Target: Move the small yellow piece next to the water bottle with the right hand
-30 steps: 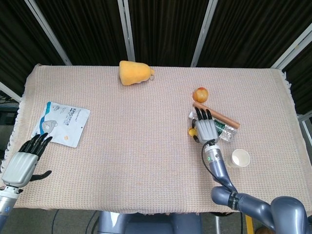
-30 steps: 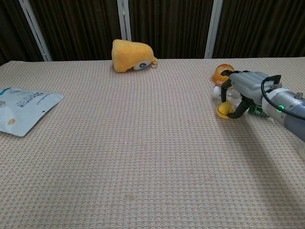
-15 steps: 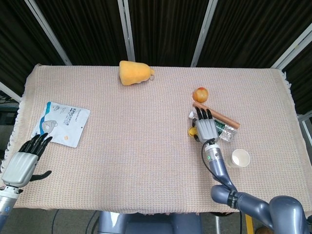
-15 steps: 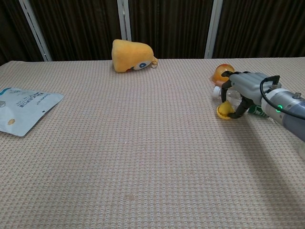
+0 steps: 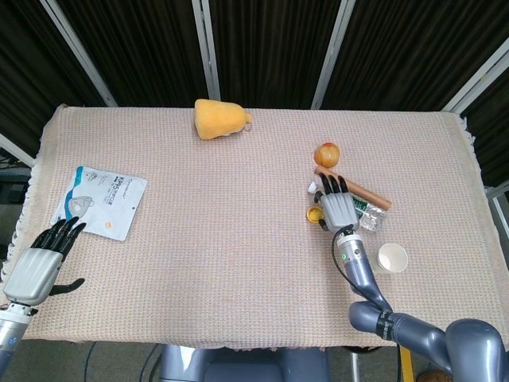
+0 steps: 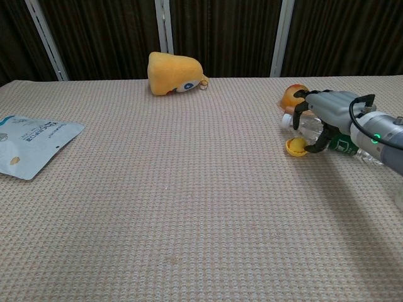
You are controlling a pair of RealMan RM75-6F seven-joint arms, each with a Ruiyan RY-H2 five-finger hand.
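Head view: right hand lies over water bottle; small yellow piece just beside it on worktop.

Chest view: fingers curled, apparently off piece; placement looks done, withdrawal left.

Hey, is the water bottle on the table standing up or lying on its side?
Lying on its side. The water bottle stretches flat along the table, white cap pointing left, under the right hand.

Grey-backed right hand and left hand, black fingers; black cable, green indicator light at right wrist; blue-grey arms.
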